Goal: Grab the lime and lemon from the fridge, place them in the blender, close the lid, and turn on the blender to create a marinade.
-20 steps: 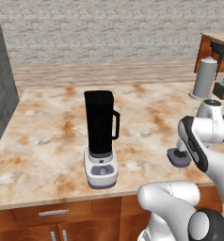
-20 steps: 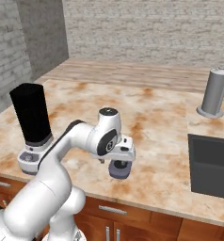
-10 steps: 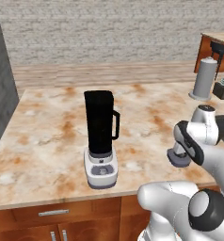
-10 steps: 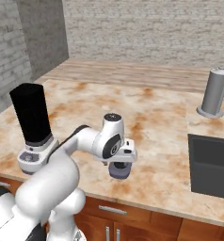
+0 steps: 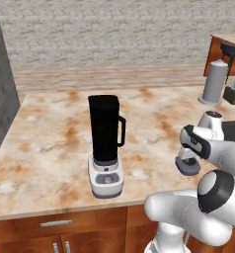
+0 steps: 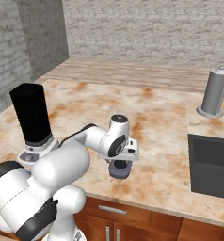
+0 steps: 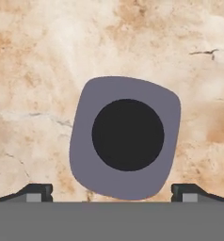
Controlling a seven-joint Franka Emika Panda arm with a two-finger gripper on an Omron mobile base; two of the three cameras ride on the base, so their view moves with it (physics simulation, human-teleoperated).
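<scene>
A white robot arm reaches down over a marble-patterned kitchen counter with orange and beige veining, and its gripper hangs directly above the lid, pointing straight down at it. Seen from the hand camera, the lid is a grey rounded-square cap with a black round centre, lying flat on the counter, and the two dark finger tips stand wide apart at either side of its near edge, with the lid between them and nothing clasped. In the left base view the lid sits on the counter just under the hand, and in the right base view the lid lies right below the wrist, near the front edge of the counter. The blender, a tall black jar with a side handle on a white-grey base with a round front button, stands upright well apart from the gripper, off to its left side; its jar top is open, with no cap on it. In the right base view the blender stands at the far left, beyond the arm's white body. A grey metal canister stands upright farther back on the gripper's right side, well apart from it, and a dark sink is set into the counter to the right of the hand.
</scene>
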